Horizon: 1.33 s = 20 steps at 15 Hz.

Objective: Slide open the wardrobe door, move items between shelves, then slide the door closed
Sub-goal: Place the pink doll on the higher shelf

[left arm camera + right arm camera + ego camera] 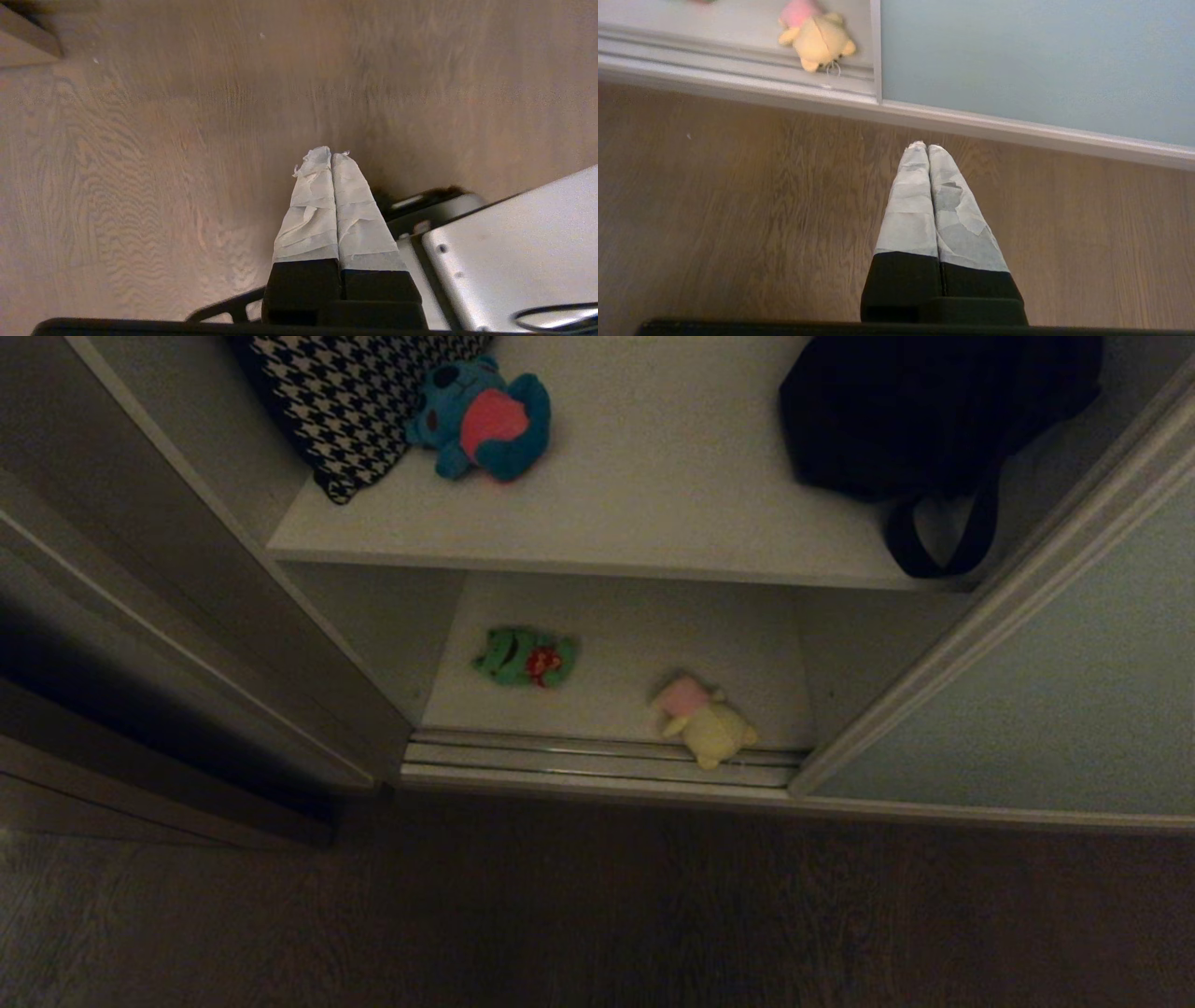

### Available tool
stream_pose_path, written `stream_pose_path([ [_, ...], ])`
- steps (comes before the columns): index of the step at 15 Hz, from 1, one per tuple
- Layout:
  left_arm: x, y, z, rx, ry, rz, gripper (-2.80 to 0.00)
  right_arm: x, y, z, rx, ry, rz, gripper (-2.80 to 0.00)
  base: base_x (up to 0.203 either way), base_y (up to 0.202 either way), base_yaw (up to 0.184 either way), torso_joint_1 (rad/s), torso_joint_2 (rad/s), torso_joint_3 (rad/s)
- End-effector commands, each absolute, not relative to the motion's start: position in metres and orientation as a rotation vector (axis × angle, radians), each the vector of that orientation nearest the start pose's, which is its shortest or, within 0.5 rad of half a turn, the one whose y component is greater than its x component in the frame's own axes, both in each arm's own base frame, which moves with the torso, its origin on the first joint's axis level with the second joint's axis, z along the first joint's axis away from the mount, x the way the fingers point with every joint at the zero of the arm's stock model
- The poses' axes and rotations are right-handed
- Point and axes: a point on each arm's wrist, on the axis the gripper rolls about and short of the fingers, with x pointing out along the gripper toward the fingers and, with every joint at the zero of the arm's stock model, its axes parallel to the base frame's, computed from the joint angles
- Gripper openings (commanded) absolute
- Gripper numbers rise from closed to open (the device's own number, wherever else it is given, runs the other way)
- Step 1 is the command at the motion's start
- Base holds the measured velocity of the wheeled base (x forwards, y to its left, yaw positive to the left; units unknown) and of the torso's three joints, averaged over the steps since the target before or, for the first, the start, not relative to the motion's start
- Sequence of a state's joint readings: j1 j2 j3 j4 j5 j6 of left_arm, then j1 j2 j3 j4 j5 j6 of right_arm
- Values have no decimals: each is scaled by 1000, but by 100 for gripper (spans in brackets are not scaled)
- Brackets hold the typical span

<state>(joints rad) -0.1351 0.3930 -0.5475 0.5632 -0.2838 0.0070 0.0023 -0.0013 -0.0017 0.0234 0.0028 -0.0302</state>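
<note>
The sliding wardrobe door (1074, 691) stands slid to the right, its grey-green panel (1017, 56) edged in pale metal. On the upper shelf (653, 513) lies a blue plush toy (485, 420) with a pink belly. The lower shelf (625, 644) holds a green toy (525, 658) with red, and a cream-yellow toy (705, 721) with pink near the front edge; the yellow toy (817, 37) also shows in the right wrist view. Neither arm is in the head view. My left gripper (327, 156) is shut, empty, over bare floor. My right gripper (924, 147) is shut, empty, over the floor before the door.
A black strapped bag (934, 420) sits at the right of the upper shelf and a houndstooth cushion (345, 401) at its left. A ribbed metal floor track (597, 761) runs along the opening. Wooden floor (597, 915) lies in front. The robot's silver base (514, 252) is beside the left gripper.
</note>
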Motion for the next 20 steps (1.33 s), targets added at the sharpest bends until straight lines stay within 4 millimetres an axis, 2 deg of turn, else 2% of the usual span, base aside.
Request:
stream_pose_path([
  [1, -16, -4, 163, -1, 438, -426, -280, -23, 0, 74, -31, 20, 6, -280, 0, 0, 0, -2, -2, -188],
  [4, -5, -6, 151, 9, 518, -447, -280, -23, 0, 73, -31, 21, 6, -280, 0, 0, 0, 2, 3, -192],
  [7, -5, -6, 151, 10, 521, -448, -280, -23, 0, 73, -31, 21, 6, -280, 0, 0, 0, 1, 3, -196],
  [12, 18, -10, 146, 10, 619, -470, -280, -23, 0, 74, -31, 20, 6, -280, 0, 0, 0, 1, 0, -193],
  [20, 38, -14, 145, 59, 715, -507, -280, -23, 0, 73, -31, 21, 5, -280, 0, 0, 0, 4, 1, -200],
])
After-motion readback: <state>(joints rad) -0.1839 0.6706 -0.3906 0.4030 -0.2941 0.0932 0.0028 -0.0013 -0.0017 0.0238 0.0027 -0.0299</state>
